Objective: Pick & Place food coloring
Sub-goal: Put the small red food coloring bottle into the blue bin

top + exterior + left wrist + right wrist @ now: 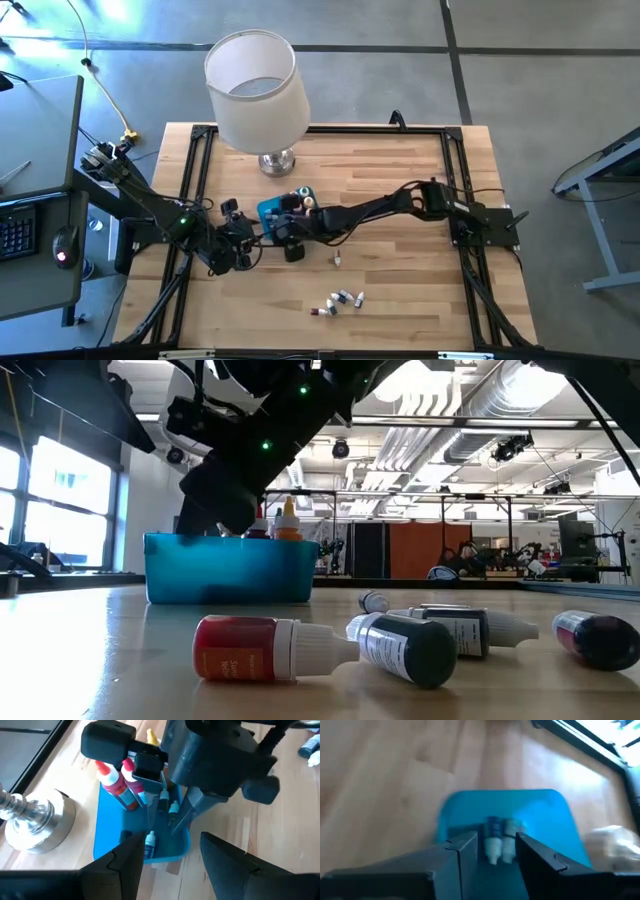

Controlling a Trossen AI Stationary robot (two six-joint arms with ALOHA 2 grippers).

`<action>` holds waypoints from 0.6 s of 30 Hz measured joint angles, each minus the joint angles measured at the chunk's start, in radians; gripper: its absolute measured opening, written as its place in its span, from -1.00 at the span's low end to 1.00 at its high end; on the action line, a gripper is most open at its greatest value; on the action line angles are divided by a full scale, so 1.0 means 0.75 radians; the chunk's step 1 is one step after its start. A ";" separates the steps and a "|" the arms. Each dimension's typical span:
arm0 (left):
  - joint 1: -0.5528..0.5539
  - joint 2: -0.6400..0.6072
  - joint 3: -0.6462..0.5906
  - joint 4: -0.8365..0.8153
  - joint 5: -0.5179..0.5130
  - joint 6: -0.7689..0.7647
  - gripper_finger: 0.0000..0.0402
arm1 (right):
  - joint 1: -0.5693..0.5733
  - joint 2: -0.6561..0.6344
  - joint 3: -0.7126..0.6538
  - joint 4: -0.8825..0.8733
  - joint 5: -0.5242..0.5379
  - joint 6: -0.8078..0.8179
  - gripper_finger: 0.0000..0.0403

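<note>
The blue tray sits left of the table's middle and holds several food coloring bottles: red ones lean on its wall, and a blue one stands at the near end. My right gripper reaches down into the tray, part open around small blue bottles. My left gripper is open and empty, just left of the tray. More bottles lie on their sides near the table's near edge, a red one among them. My right gripper comes down into the tray from above, slanting from the table's right. Two blue bottles with white tips stand side by side between its two fingers. Whether either is pinched, I cannot tell.
A white-shaded lamp stands on a metal base just beyond the tray. One stray bottle lies right of the grippers. A dark bottle and others lie toward the near edge. The right half of the table is bare wood.
</note>
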 joint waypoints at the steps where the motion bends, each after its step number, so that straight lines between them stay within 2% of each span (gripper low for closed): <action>1: 0.000 0.000 0.000 0.001 -0.002 0.000 -0.07 | 0.002 -0.003 0.000 -0.004 0.036 -0.023 -0.35; 6: 0.000 0.000 0.000 0.001 0.022 0.002 -0.07 | 0.038 -0.042 0.096 -0.146 0.271 -0.070 -0.27; 12: 0.000 -0.001 0.001 0.018 0.179 -0.002 -0.07 | 0.107 -0.160 0.260 -0.673 0.229 0.074 -0.26; 16: 0.000 -0.001 0.001 0.051 0.307 -0.161 -0.07 | 0.139 -0.272 0.292 -0.964 0.234 0.336 -0.29; 18: 0.000 0.000 0.001 0.077 0.362 -0.178 -0.07 | 0.154 -0.320 0.293 -1.098 0.234 0.494 -0.30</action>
